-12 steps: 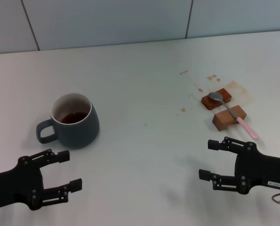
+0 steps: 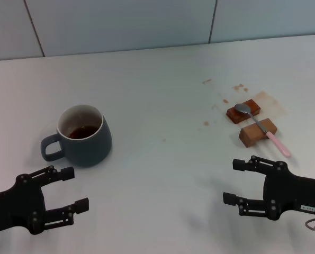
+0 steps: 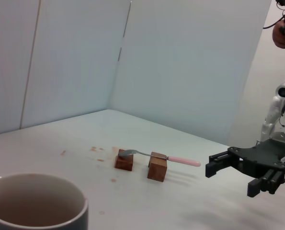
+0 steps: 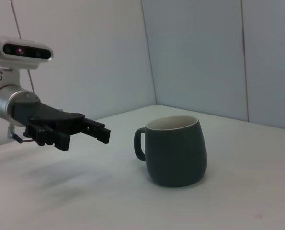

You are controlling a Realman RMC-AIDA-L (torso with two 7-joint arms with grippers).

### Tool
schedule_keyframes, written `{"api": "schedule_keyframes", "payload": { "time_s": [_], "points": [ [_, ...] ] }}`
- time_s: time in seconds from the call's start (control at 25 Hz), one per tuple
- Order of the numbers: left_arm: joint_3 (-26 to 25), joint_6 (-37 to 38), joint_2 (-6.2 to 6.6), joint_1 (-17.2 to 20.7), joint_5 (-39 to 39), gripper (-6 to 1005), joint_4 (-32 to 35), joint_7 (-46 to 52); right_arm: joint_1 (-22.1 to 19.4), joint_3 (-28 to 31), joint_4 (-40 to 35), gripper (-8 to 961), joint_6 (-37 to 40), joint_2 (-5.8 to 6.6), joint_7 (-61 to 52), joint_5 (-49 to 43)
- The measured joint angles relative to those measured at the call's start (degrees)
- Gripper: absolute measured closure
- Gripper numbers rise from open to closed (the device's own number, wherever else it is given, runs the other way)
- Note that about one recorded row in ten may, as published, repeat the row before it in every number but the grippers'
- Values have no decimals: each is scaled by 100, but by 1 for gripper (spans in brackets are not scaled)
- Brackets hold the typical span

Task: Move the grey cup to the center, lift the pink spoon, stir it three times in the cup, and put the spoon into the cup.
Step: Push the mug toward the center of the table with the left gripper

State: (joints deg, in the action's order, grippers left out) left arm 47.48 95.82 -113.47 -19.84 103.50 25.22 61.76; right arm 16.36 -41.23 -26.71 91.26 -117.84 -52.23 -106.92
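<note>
Nothing done yet. Grey cup (image 2: 84, 136) sits at 9 o'clock on the bench (image 2: 162, 95), uncentred; pink spoon (image 2: 263, 128) rests across blocks (image 2: 258, 132) at 3 o'clock. Left end effector (image 2: 70, 189) and right end effector (image 2: 235, 181) both spread, empty.

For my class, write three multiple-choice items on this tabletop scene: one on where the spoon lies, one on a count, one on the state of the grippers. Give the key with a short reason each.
1. Where does the pink spoon lie?
A. Inside the grey cup
B. Across two brown blocks
C. In the right gripper

2. How many brown blocks are on the table?
A. One
B. Two
C. Four

3. What state are the left gripper and right gripper in?
A. Both open, holding nothing
B. Left shut on the cup
C. Right shut on the spoon

Key: 1 B, its bowl rests on one block, its handle on the other. 2 B, two show by the spoon. 3 A, the fingers are spread, apart from the grey cup and the spoon.
</note>
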Motion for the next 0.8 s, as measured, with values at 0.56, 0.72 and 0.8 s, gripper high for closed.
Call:
{"api": "schedule_keyframes", "payload": {
  "time_s": [0.56, 0.72, 0.8],
  "points": [
    [-331, -46, -137, 67, 56, 300, 97, -60, 22, 101, -5, 135, 20, -31, -39, 49],
    [-318, -57, -139, 44, 61, 459, 97, -60, 25, 103, -3, 134, 23, -31, -64, 52],
    [-311, -67, -139, 36, 63, 530, 97, -60, 25, 102, -2, 134, 23, -31, -66, 54]
  ]
}}
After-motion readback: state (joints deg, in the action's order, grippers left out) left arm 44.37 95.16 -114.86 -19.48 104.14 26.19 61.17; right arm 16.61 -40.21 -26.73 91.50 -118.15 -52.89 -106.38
